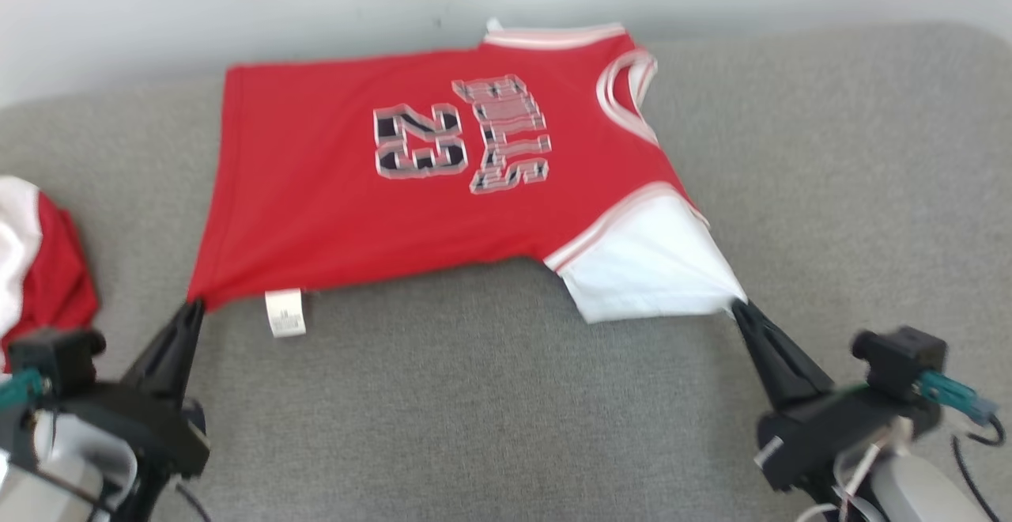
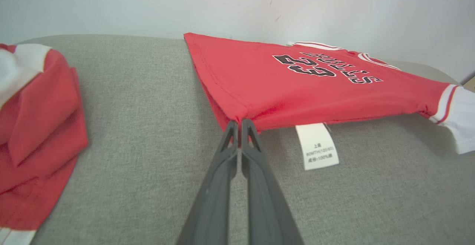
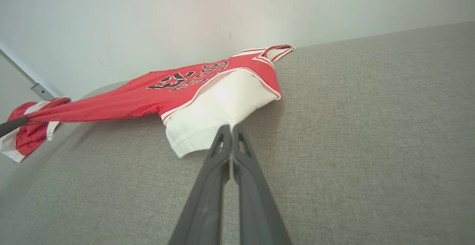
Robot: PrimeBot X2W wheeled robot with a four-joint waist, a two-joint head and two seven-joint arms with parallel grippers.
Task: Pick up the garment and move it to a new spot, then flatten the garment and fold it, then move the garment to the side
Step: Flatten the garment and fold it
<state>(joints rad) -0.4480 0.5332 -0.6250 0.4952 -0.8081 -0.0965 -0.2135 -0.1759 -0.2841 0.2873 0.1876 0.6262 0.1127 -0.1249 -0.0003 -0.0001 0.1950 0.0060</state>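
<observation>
- Red jersey (image 1: 332,190) was pinched by our left gripper (image 1: 194,306) at eight o'clock, right gripper (image 1: 737,306) at four o'clock.
- We feared tension slipping a corner free.

the red jersey (image 1: 316,213) is seen spread face up and pulled taut across the back of the grey cushion (image 1: 506,411), hem to the left and white-trimmed neck to the right. a black-and-white "23" (image 1: 417,142) and lettering are shown on the chest. its white sleeve (image 1: 648,269) and near-left hem corner are drawn to points, the near edge raised, with a white care label (image 1: 285,312) hanging beside that corner.
</observation>
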